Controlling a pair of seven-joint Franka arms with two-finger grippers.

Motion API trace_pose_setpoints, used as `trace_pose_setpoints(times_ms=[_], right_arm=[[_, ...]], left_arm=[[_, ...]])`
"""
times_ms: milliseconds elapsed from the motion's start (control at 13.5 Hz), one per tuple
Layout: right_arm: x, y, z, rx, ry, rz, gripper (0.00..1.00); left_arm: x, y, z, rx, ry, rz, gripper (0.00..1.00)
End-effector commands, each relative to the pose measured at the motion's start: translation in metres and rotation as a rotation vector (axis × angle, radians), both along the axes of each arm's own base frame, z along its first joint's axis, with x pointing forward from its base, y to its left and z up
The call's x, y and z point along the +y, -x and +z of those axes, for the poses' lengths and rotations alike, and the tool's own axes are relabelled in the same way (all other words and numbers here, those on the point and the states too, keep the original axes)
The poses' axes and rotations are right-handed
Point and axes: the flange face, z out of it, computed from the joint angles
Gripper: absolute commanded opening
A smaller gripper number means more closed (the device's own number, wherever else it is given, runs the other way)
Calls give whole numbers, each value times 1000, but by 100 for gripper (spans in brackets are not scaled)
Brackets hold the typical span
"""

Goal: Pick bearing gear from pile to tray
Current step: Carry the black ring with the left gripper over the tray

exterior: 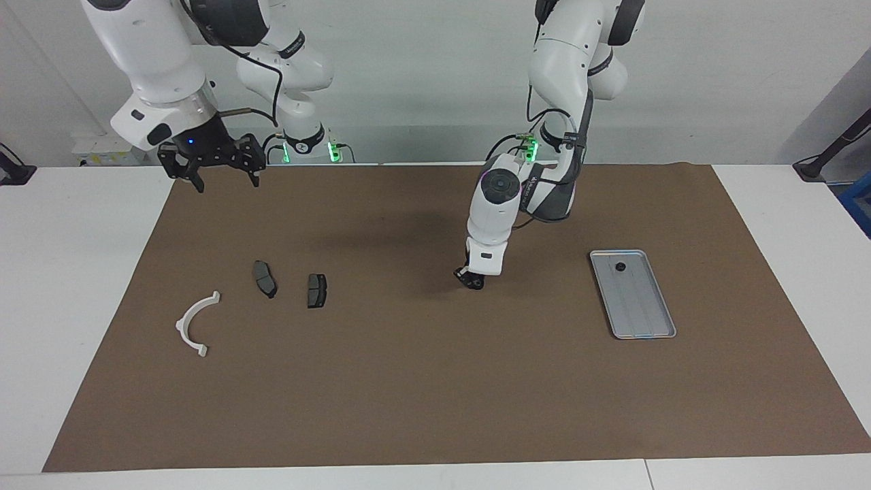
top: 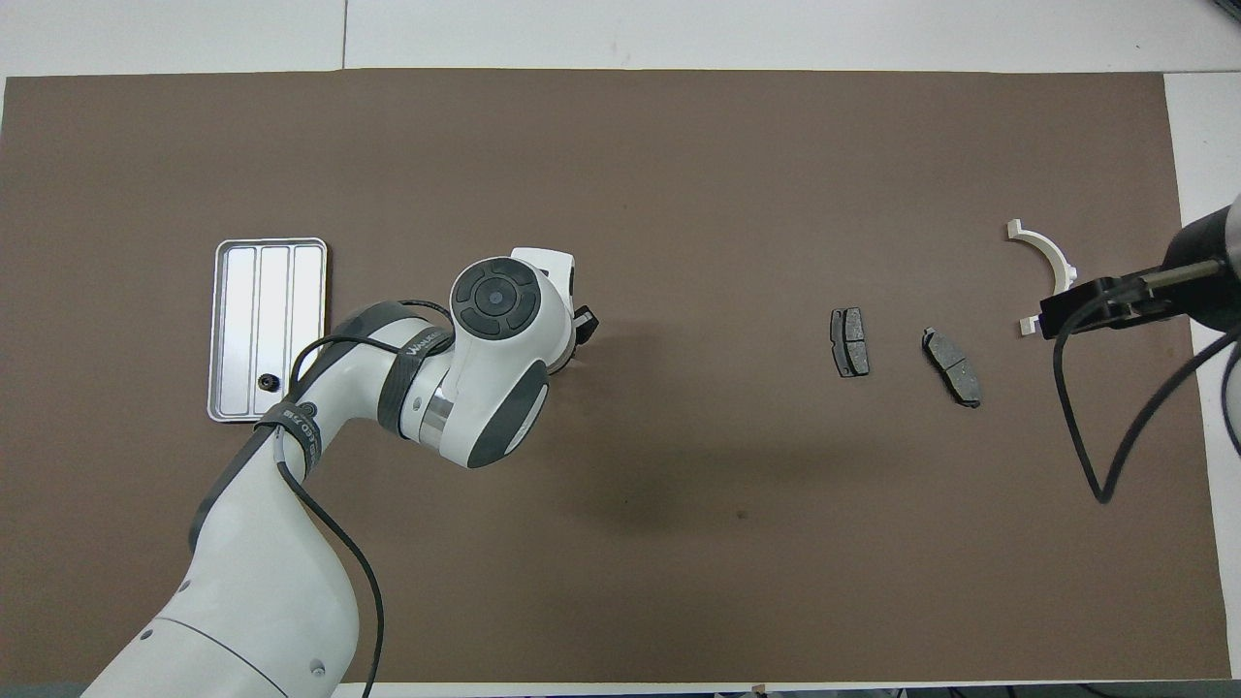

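Two hands: left hand [exterior: 469, 278] low over mat, closure unclear, right hand [exterior: 216, 165] apart, no legible writing.

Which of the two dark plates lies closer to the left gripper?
The squarer plate, lying toward the left gripper; the other plate lies beside the white bracket.

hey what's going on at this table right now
The left gripper is down at the brown mat mid-table, between the tray and the loose parts; whether it holds anything cannot be seen. One small black round piece already lies in the tray. Two dark plates and a white curved bracket lie toward the right arm's end. The right gripper is moving, raised and open.
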Motion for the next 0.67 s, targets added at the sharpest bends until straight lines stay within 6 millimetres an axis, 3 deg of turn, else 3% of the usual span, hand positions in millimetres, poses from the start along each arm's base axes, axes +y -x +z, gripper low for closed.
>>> trace_pose_setpoints(times_ms=[0,148,297,594], right_arm=[[-11,8,3,15,-38,-13,100],[-13,7,5,11,-28,-18,100],[-12,5,5,1,-15,-14,100],[-11,2,9,-13,11,-7,100]], left_arm=[[16,-17,20,17,-24,22,0],[62,-29,52,38,-36,-14,0],[143,-44,83,76,-34,-98,0],[297,-78,84,59,3,-260,0]])
